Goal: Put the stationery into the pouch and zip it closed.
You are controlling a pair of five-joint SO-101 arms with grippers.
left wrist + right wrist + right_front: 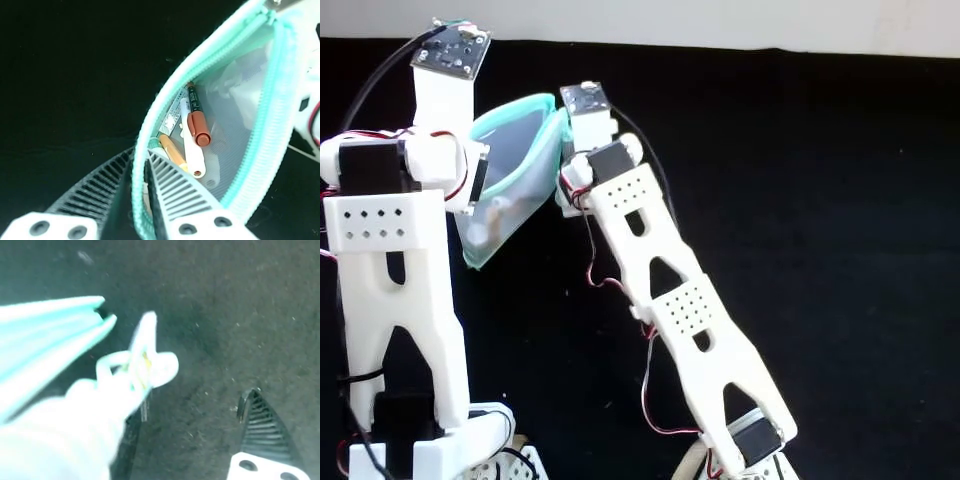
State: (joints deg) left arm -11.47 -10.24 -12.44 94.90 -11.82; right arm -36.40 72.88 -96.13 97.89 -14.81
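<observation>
Black cloth [820, 200] over table, faint pale specks of lint scattered on it. Pale wall strip [720, 20] behind far edge.

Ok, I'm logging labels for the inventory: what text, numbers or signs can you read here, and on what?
Dark green pen in the pouch: pale print along the barrel, too small to read.
White item beside that pen: greenish print, too blurred to read.
Nothing else carries legible words, numbers or signs.

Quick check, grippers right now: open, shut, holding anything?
Left gripper: shut on the rim of the pouch.
Right gripper: open, holding nothing.
</observation>
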